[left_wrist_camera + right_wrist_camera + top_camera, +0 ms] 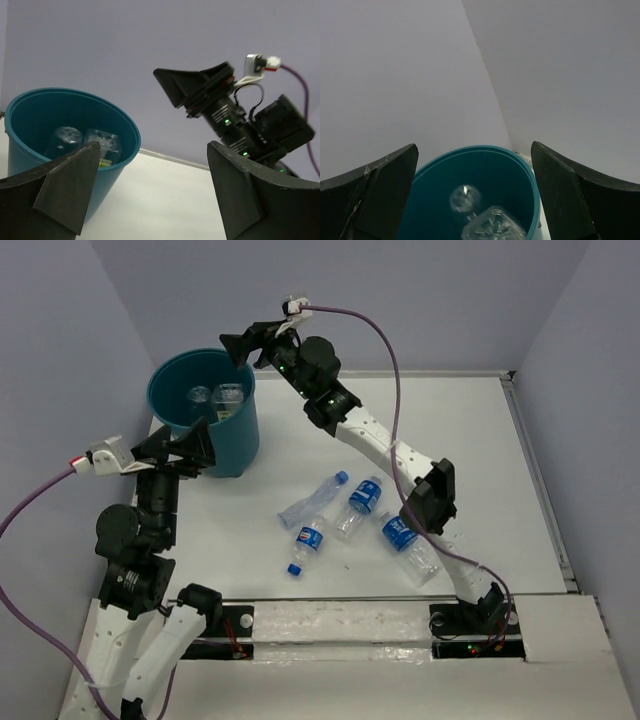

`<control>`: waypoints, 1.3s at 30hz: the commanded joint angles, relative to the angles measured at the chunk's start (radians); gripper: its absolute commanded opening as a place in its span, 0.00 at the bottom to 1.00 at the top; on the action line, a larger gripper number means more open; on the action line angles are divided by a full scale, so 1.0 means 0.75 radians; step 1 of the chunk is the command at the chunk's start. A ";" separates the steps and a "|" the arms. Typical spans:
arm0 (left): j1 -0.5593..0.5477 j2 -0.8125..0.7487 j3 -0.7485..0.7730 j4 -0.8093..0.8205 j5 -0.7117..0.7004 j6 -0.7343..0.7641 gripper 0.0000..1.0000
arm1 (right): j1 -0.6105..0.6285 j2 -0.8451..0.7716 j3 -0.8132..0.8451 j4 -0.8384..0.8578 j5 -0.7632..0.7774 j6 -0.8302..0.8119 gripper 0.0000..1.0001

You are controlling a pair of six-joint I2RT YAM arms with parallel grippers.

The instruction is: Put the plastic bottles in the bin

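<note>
The right claw (238, 348) hangs over the bin (236, 440). Its two fingers are wide apart with nothing between them, so this looks like the drop step. Two bottles (216, 395) lie inside the bin, right under that claw. The left claw (195, 445) is wide open and empty too, just beside the bin's near wall. Four more bottles (362, 498) lie in a bunch on the desk (480, 460), well apart from both claws. Next, I think a claw has to go down to one of them, close on it and carry it over the bin.
</note>
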 commanded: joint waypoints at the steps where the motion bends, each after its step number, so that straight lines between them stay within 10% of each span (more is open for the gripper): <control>1: 0.005 0.071 0.050 0.038 0.050 0.053 0.97 | 0.011 -0.276 0.070 -0.099 -0.066 -0.121 1.00; 11: -0.073 0.481 0.222 -0.353 0.635 0.072 0.96 | -0.100 -1.301 -1.405 -0.394 0.084 -0.279 0.98; 16: -0.332 0.657 0.146 -0.467 0.288 0.063 0.96 | -0.143 -1.706 -1.964 -0.629 0.082 -0.122 0.93; 24: -0.549 1.058 0.358 -0.523 -0.084 0.090 0.84 | -0.143 -2.013 -2.380 -0.776 0.194 0.079 0.79; 39: -0.566 1.760 0.686 -0.709 0.054 0.198 0.70 | -0.143 -2.238 -2.468 -0.871 0.106 0.173 0.83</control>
